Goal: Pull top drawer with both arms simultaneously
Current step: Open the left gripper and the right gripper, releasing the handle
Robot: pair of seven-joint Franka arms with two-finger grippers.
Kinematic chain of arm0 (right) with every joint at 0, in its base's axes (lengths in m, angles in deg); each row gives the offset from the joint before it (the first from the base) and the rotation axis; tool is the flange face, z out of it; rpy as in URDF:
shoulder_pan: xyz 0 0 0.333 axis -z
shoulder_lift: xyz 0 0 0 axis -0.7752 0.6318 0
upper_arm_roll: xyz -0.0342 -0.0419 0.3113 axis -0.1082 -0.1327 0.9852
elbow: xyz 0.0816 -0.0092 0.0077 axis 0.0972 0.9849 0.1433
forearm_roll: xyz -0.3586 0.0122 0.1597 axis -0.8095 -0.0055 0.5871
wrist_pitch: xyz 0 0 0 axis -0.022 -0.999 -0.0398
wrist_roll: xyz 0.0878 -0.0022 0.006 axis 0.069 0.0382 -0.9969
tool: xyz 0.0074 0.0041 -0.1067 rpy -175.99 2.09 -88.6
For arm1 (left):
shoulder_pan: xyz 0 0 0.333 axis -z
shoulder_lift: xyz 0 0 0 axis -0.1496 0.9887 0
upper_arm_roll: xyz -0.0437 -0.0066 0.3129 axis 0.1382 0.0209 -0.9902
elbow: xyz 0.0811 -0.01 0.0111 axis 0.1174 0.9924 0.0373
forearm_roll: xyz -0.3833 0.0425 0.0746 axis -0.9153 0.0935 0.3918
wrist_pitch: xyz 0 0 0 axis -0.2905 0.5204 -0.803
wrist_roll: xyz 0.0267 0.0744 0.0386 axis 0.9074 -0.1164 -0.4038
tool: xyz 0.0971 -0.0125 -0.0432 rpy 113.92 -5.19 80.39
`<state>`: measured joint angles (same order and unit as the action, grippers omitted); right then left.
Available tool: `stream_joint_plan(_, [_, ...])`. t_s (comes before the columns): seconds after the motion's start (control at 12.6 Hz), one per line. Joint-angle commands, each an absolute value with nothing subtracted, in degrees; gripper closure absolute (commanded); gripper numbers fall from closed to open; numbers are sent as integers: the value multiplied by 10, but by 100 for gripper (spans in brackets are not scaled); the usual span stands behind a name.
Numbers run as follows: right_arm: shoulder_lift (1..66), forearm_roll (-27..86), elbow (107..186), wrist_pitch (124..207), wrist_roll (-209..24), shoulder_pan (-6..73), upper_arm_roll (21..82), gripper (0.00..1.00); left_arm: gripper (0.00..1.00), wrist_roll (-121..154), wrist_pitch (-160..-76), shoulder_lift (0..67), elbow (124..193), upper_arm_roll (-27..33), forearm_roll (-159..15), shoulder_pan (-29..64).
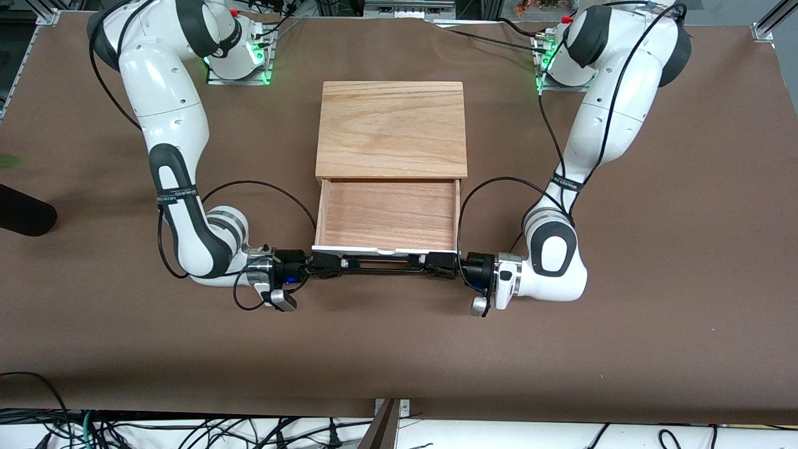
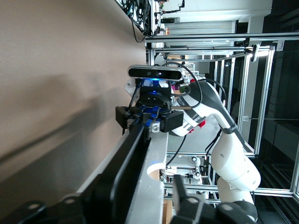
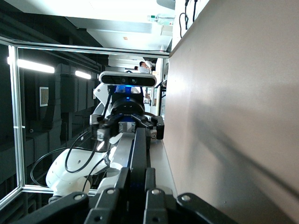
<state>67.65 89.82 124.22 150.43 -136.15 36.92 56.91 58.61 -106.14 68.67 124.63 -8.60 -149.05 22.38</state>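
Drawer status: top drawer is already well out of the wooden box, its light-wood floor open to view between the box's top board and the white front panel. Tray looks empty. It sits mid-table, and the pulled-out part is nearer the front camera than the box.

Black bar handle runs along the front panel, with one gripper at each end:
- Left gripper is at the end toward the left arm's side of the table, jaws opening to let go of the bar handle. In the left wrist view the bar runs straight out from its fingers.
- Right gripper is at the other end, jaws still clamped on the handle. The right wrist view shows the bar pinched between its fingers, with the left gripper facing it at the bar's other end.

Both arms are low over the table with wrists level on the handle.

Judgement: the pull is mostly done, roughly full tray depth exposed. Can't tell whether any travel remains inside the box. Left to do: finish the release.
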Motion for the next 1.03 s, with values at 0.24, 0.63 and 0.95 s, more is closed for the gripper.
stream_joint_plan(0.24, [703,909,1195,1542,-1355,373,556,0,0,587,-1039,688,1243,-83,-1460,228])
stream_joint_plan(0.63, [697,904,1195,1554,-1351,372,554,0,0,635,-1042,697,1252,-85,-1459,229])
stream_joint_plan(0.95, [695,900,1194,1560,-1351,366,540,0,0,620,-1042,692,1244,-101,-1459,231])
